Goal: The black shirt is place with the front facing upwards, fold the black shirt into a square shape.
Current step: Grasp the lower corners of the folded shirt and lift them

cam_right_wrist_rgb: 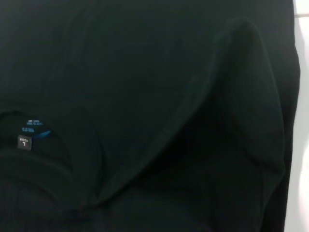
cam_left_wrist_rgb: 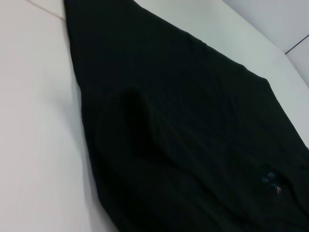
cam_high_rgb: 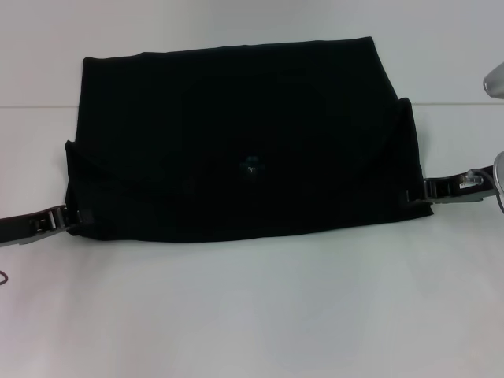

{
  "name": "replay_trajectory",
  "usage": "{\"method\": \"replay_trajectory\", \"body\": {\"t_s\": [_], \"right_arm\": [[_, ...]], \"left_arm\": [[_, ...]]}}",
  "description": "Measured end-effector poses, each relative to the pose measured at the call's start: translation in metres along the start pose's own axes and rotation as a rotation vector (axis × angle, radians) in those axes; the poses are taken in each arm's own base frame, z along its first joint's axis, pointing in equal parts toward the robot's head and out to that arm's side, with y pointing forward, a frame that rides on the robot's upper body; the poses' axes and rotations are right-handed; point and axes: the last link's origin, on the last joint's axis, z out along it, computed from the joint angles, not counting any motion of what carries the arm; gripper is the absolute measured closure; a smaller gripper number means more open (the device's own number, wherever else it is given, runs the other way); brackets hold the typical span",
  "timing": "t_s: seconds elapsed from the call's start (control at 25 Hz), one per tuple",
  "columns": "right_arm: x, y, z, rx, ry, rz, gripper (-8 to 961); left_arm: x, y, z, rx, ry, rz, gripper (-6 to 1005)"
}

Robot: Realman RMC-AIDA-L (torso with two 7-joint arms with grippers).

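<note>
The black shirt (cam_high_rgb: 236,118) lies on the white table (cam_high_rgb: 252,315) as a wide folded rectangle, and a white L shows on its neck tag. Its small blue neck label (cam_high_rgb: 249,166) is near the middle. My left gripper (cam_high_rgb: 72,215) is at the shirt's near left corner, shut on the cloth edge. My right gripper (cam_high_rgb: 411,194) is at the near right corner, closing on the cloth edge. The left wrist view shows the shirt (cam_left_wrist_rgb: 193,121) with the label (cam_left_wrist_rgb: 270,181). The right wrist view shows the shirt (cam_right_wrist_rgb: 145,96), a curved fold and the label (cam_right_wrist_rgb: 30,133).
A seam line (cam_high_rgb: 31,106) in the table runs behind the shirt's far part. A grey part of my right arm (cam_high_rgb: 494,79) shows at the right edge. White table surface lies on the near side of the shirt.
</note>
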Motion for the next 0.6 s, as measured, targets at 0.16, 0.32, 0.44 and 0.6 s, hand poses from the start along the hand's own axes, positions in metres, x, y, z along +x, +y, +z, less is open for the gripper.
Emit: {"method": "replay_trajectory", "body": {"t_s": [0.16,0.32,0.44,0.6], "right_arm": [[-0.0012,-0.0001,-0.0005,0.002,-0.004,-0.001,587],[-0.0015,0.0002,-0.0006,0.002,-0.006,-0.002,736],[-0.0012,0.0006,-0.0006,0.001,-0.003,-0.005,837],[0.0002,-0.0002,-0.0028,-0.005,0.011,-0.007,872]], "left_arm": [[0.0007,-0.0003,-0.0005,0.001,0.003,0.000,960],[0.0023,-0.0013,-0.0021,0.002,0.016,-0.009,960],[0.0027,-0.0028,-0.0040,0.002,0.031,-0.021,960],[0.0014,-0.0010,-0.0052,-0.015,0.022,-0.022,960]]}}
